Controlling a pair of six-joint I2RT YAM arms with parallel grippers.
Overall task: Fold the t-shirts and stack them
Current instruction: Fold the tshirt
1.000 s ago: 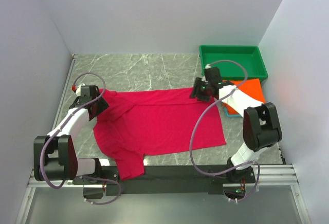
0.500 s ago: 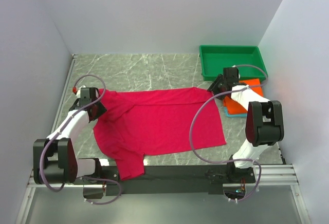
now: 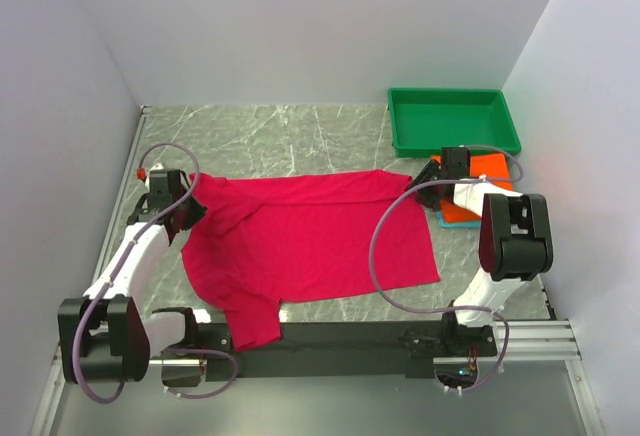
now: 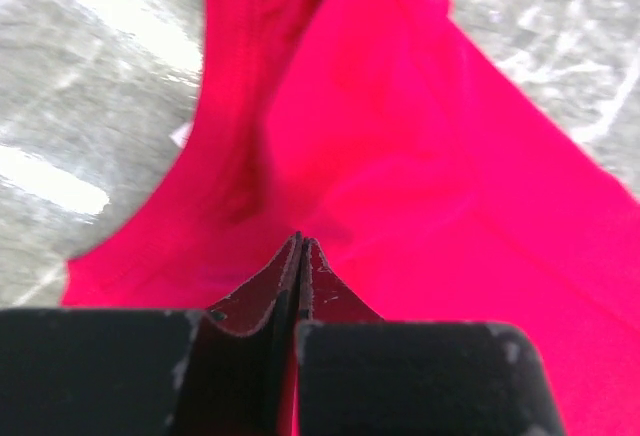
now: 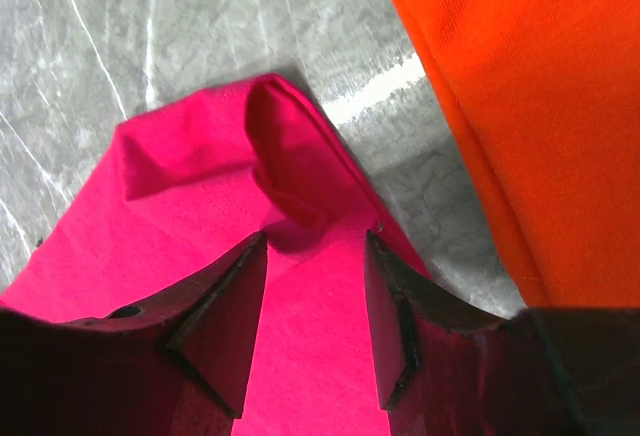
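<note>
White arm links (image 3: 128, 254), black joints (image 3: 512, 238), grey looping cables (image 3: 371, 256) — black, wedge-shaped fingers (image 5: 215, 326)

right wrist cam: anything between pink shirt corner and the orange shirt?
Nothing but a bare strip of marble table between the crimson shirt and the orange shirt, seen in the right wrist view.

Right gripper (image 3: 425, 172) has swung right toward the orange t-shirt (image 3: 492, 168) (most of the travel came early), and the far right corner of the crimson t-shirt (image 3: 320, 241) has stayed in place. Left gripper (image 3: 183, 208) has edged left, and its arm's elbow has drawn back toward the near edge.
</note>
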